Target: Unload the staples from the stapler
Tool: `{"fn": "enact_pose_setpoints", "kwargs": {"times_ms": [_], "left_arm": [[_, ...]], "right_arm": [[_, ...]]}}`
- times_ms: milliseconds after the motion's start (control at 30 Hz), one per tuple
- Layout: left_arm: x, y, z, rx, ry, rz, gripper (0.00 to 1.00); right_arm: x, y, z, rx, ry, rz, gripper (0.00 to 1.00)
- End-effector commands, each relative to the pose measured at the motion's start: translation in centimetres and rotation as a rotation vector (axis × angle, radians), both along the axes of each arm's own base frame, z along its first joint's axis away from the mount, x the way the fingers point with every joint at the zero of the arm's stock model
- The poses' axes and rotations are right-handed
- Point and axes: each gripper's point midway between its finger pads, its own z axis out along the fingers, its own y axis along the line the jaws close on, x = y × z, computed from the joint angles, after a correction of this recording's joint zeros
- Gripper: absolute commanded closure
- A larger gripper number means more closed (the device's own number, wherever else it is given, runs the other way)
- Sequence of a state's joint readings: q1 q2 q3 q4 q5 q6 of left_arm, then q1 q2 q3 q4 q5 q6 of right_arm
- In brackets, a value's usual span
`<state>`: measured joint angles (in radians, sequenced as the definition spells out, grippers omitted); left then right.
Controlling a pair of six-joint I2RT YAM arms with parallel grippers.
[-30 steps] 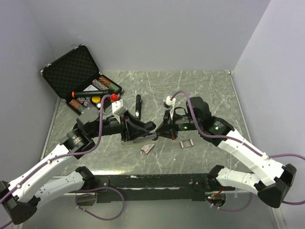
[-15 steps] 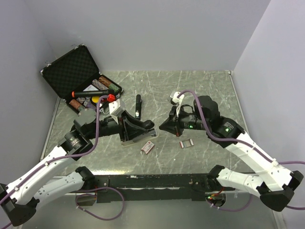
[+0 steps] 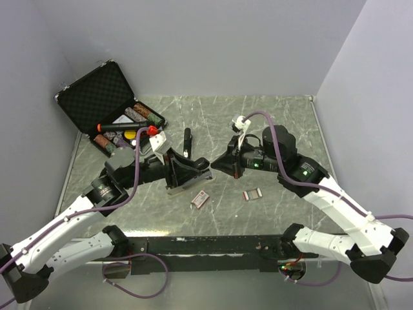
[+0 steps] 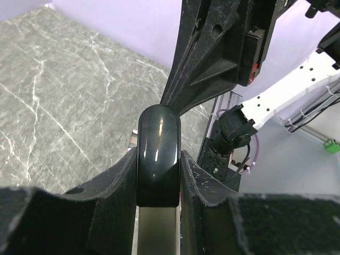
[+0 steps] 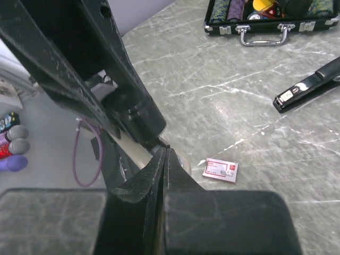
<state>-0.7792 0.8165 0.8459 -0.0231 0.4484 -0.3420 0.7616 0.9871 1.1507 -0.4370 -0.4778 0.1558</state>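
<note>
Left claw [image 3: 173, 168] pinched the stapler [image 3: 193, 170] tight over the middle of the table [image 3: 277, 123]. I think this was so it would not wiggle while the other arm worked on it. Right claw [image 3: 217, 165] had its fingers pressed together, holding nothing I could see, its tip right at the stapler's front end.

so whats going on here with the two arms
The left gripper has its jaws clamped on a black stapler over the middle of the table. The right gripper, jaws shut, has its tip at the stapler's front end, probably working at the staples. A small red and white packet lies on the table nearby.
</note>
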Motion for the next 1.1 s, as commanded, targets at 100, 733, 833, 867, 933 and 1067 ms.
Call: {"fn": "enact_pose_setpoints", "kwargs": {"times_ms": [100,733,833,867,933,1067], "left_arm": [[0.5,-0.4,3.1,-0.101,-0.051,0.041,0.99],[2.1,1.2,5.0,-0.245,-0.031,0.213,0.99],[2.3,1.2,5.4,-0.256,-0.027,0.221,0.99],[2.4,1.2,5.4,-0.260,-0.025,0.226,0.99],[2.6,1.5,5.8,-0.275,-0.027,0.249,0.99],[3.6,2.0,5.8,-0.287,-0.029,0.310,0.99]], "right_arm": [[0.9,1.4,2.6,0.087,-0.007,-0.015,1.00],[2.5,3.2,-1.8,0.040,0.123,-0.071,1.00],[3.0,3.7,-3.0,0.021,0.144,-0.082,1.00],[3.2,3.8,-3.5,0.012,0.152,-0.090,1.00],[3.5,4.0,-4.3,0.002,0.162,-0.101,1.00],[3.7,4.5,-6.1,-0.007,0.200,-0.107,1.00]]}}
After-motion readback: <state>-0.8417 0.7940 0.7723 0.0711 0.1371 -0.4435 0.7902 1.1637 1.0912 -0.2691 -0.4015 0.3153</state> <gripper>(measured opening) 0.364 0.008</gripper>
